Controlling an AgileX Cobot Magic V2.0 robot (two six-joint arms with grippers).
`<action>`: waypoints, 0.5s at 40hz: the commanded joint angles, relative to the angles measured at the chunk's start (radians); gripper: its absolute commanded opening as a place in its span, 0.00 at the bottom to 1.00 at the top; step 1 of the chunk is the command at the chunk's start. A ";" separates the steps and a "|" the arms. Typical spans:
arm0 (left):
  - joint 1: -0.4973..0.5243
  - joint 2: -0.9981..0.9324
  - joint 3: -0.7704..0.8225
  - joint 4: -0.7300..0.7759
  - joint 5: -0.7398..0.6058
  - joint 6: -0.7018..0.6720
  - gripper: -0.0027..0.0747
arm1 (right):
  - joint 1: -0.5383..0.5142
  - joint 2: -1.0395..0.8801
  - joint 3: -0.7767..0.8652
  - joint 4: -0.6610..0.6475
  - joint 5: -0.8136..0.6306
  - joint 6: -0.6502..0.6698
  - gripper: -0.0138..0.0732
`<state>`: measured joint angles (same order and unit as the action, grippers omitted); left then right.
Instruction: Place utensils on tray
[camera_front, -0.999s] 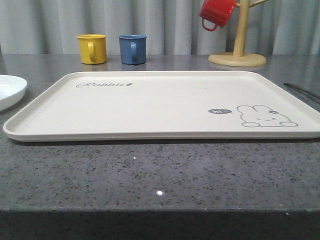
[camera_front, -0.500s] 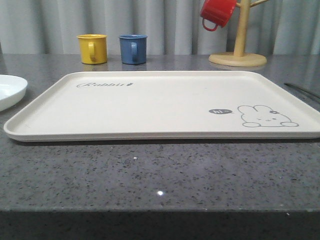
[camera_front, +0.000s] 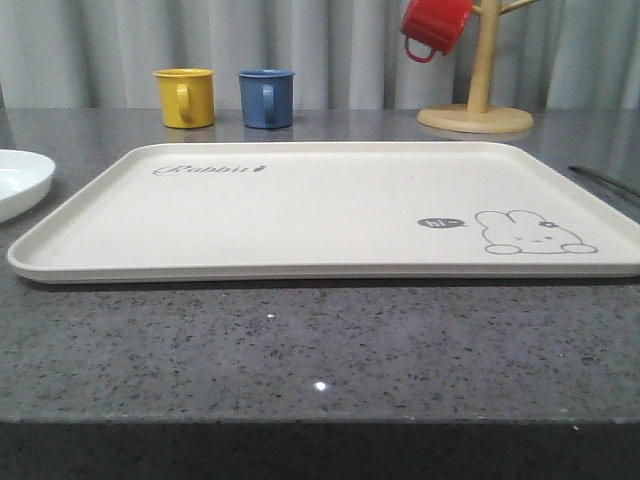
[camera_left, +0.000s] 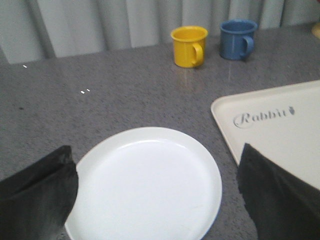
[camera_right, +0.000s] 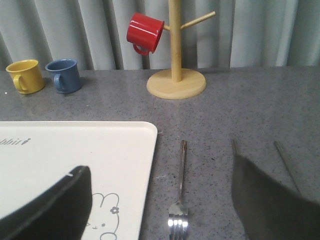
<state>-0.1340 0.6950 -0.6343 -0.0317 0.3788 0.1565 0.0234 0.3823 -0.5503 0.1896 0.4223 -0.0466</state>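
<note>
Waiting in the middle of the front view, the tray lies flat on the grey bench with nothing on it, so the job looks like it has not started yet. The round white plate sits on the bench just beside the tray, at the lower middle of the left wrist view. The left end effector hangs over the plate with its two dark fingers spread wide, one on each side, holding nothing; I think it is lined up to pick the plate up first. In the right wrist view the fork lies on the bench near the tray's edge, at the lower middle of the frame, and thin chopsticks lie further right. The right end effector is also spread wide and empty above the fork, ready to reach down. Far back stand a yellow mug and a blue mug, out of the way.
</note>
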 joint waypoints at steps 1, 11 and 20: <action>-0.048 0.112 -0.126 -0.014 0.054 -0.005 0.82 | -0.006 0.015 -0.033 0.007 -0.071 -0.006 0.85; -0.102 0.423 -0.388 0.044 0.438 -0.005 0.82 | -0.006 0.015 -0.033 0.007 -0.071 -0.006 0.85; -0.102 0.684 -0.537 0.062 0.562 -0.005 0.75 | -0.006 0.015 -0.033 0.007 -0.071 -0.006 0.85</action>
<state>-0.2276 1.3368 -1.1102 0.0258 0.9360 0.1565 0.0234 0.3823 -0.5503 0.1896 0.4239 -0.0466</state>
